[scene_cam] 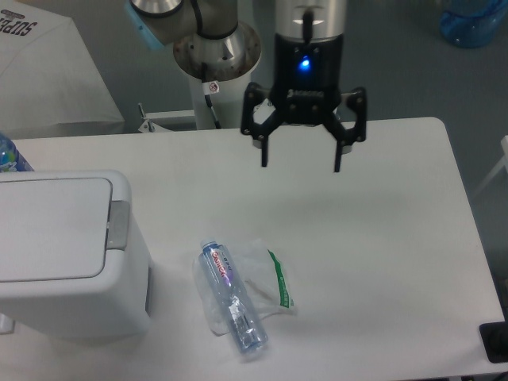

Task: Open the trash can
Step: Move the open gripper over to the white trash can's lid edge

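White boxy trash can (59,254), lid flat, jaws (301,165) spread

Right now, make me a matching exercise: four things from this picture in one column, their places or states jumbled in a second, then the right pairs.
Things:
1. Trash can
2. Bottle
3. Pincer
4. Latch

Places or states:
A. Open, hanging above the table's far side
B. Grey, at the lid's right edge
C. Lying on its side, on a clear bag
D. White, lid shut, at the table's left edge

Pairs: 1-D, 2-C, 3-A, 4-B
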Robot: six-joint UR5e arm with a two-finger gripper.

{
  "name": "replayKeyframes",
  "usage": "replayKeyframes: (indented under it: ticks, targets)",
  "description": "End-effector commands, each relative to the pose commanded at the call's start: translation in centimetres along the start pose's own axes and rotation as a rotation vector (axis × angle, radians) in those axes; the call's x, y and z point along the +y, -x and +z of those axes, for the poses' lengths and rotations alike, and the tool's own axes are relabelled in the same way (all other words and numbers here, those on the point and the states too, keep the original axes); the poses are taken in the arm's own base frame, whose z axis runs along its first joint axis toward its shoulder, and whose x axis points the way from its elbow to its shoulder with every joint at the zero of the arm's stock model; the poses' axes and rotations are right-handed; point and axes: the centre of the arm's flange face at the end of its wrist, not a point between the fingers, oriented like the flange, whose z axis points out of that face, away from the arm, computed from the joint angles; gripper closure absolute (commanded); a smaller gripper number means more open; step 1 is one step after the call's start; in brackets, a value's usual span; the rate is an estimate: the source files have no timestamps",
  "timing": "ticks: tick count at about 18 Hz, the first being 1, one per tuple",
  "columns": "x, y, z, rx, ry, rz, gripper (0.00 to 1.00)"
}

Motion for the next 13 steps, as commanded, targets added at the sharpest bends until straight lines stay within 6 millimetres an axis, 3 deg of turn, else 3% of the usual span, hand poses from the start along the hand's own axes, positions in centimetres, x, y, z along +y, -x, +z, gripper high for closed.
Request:
replayKeyframes:
  ticks: [7, 10, 13]
  targets:
    - [0.0, -1.1, 1.7, 0.025, 0.018, -0.062, 0.0]
    - [-0.8, -2.5, 4.5, 0.065, 0.046, -0.067, 0.0]
    - [-1.8, -3.8, 6.2, 0.08, 0.05, -0.192, 0.0]
